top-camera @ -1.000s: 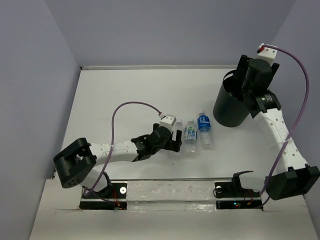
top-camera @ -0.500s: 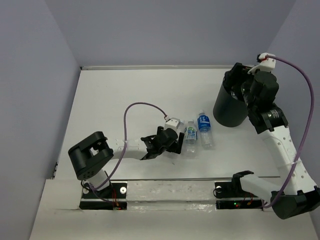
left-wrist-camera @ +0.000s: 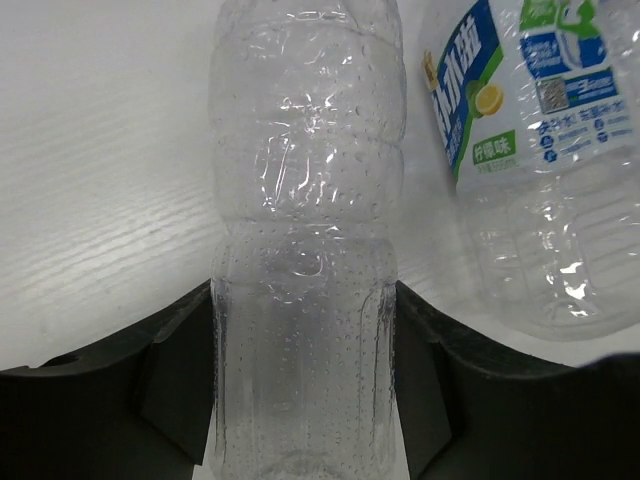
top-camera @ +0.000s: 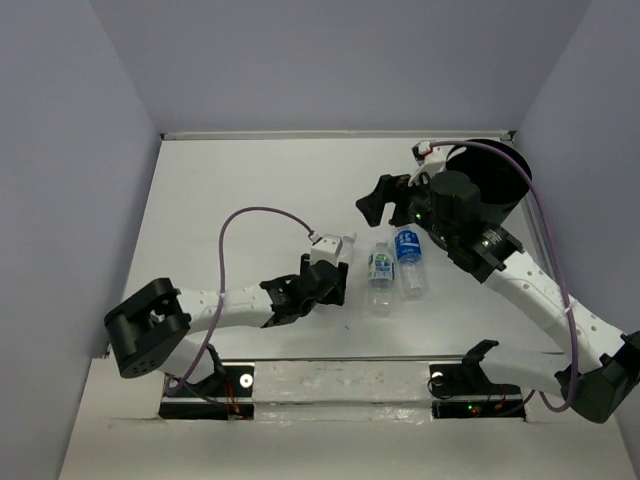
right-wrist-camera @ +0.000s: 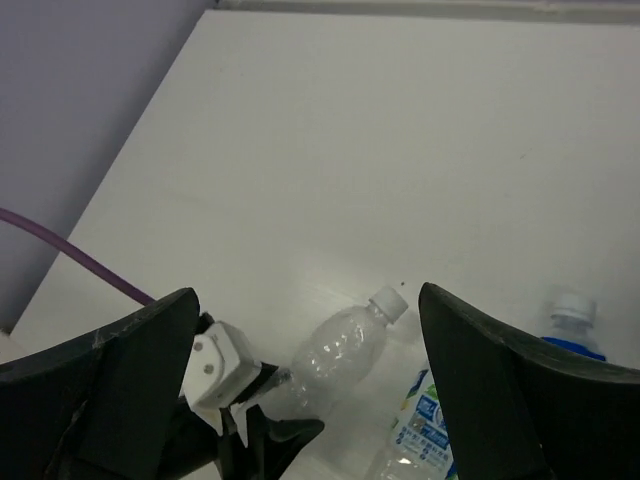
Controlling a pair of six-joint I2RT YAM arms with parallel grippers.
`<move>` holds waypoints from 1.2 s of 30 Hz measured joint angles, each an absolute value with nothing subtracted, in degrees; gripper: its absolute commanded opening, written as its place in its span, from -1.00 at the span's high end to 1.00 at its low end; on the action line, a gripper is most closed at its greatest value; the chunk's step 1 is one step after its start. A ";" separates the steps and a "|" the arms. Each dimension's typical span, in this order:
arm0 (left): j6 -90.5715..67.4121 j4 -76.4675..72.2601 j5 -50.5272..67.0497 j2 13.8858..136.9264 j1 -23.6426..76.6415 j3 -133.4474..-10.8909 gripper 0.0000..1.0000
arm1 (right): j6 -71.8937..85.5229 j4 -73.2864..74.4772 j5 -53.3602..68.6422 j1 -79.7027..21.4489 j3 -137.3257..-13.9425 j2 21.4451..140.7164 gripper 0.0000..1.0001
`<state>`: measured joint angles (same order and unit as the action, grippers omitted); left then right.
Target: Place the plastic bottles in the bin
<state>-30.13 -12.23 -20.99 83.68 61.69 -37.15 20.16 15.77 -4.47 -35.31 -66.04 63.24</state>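
Observation:
My left gripper (top-camera: 333,284) (left-wrist-camera: 305,400) is shut on the lower body of a clear plastic bottle (left-wrist-camera: 305,230) with no label and a white cap (top-camera: 348,243); it lies on the table. Two more plastic bottles lie just right of it: one with a blue-green label (top-camera: 379,268) (left-wrist-camera: 520,150), one with a blue label (top-camera: 408,252) (right-wrist-camera: 572,318). My right gripper (top-camera: 385,200) (right-wrist-camera: 307,293) hangs open above the clear bottle (right-wrist-camera: 345,355), holding nothing. The black bin (top-camera: 500,185) stands at the back right, behind the right arm.
A purple cable (top-camera: 265,212) arches over the left arm. Grey walls close in the white table (top-camera: 240,180) on the left, back and right. A black rail with the arm bases runs along the near edge (top-camera: 340,385).
My left gripper has closed on the clear bottle. The right arm has swung left from above the bin to over the bottles, its jaws a little wider.

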 measured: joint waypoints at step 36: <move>-25.50 -17.58 -20.56 49.04 61.78 -29.30 -0.98 | 36.82 -2.31 12.08 -41.69 -61.01 77.12 0.59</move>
